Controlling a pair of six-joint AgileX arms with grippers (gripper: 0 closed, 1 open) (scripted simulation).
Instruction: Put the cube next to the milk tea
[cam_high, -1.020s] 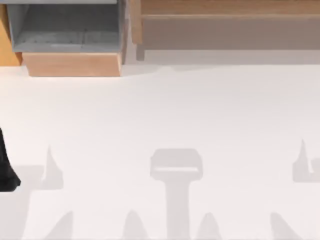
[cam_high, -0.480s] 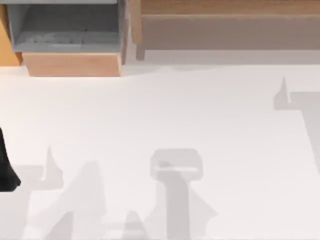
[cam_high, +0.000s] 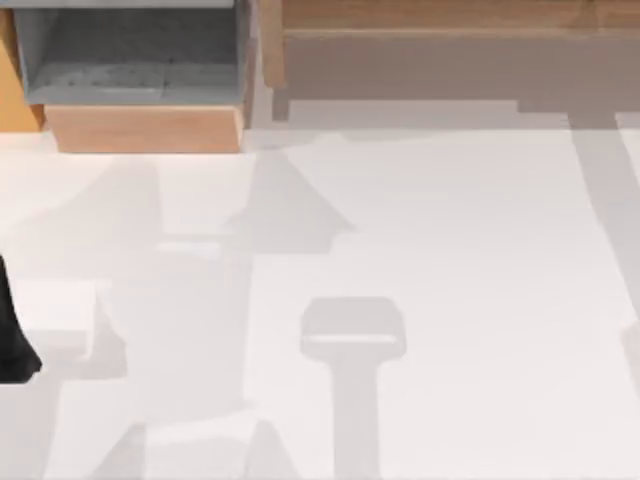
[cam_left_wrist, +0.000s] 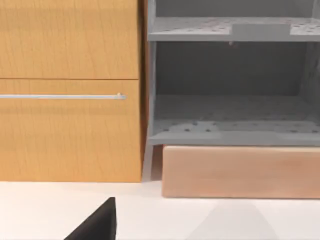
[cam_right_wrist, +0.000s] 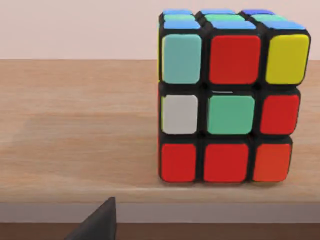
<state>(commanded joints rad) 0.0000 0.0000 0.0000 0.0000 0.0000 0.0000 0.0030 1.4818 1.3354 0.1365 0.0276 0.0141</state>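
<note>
The cube (cam_right_wrist: 231, 97), a colour puzzle with red, green, yellow, white and blue tiles, stands upright on a wooden shelf board (cam_right_wrist: 75, 130) in the right wrist view. A dark tip of my right gripper (cam_right_wrist: 100, 222) shows close in front of the board's edge, lower than the cube and apart from it. In the left wrist view, a black tip of my left gripper (cam_left_wrist: 97, 227) hangs over the white table, facing the cabinet. A black piece of my left arm (cam_high: 12, 335) sits at the table's left edge. The milk tea is out of view.
At the back left stands a cabinet with an orange drawer front (cam_left_wrist: 70, 100) and grey open shelves (cam_left_wrist: 230, 115), with a pale wooden block (cam_high: 145, 128) at its foot. A long wooden shelf (cam_high: 450, 20) runs along the back right. Arm shadows lie across the white table (cam_high: 450, 250).
The shadows on the table have shifted: the right arm's shadow went from the front right toward the back right, and a broad shadow spread over the left half. The left arm's black piece stayed put.
</note>
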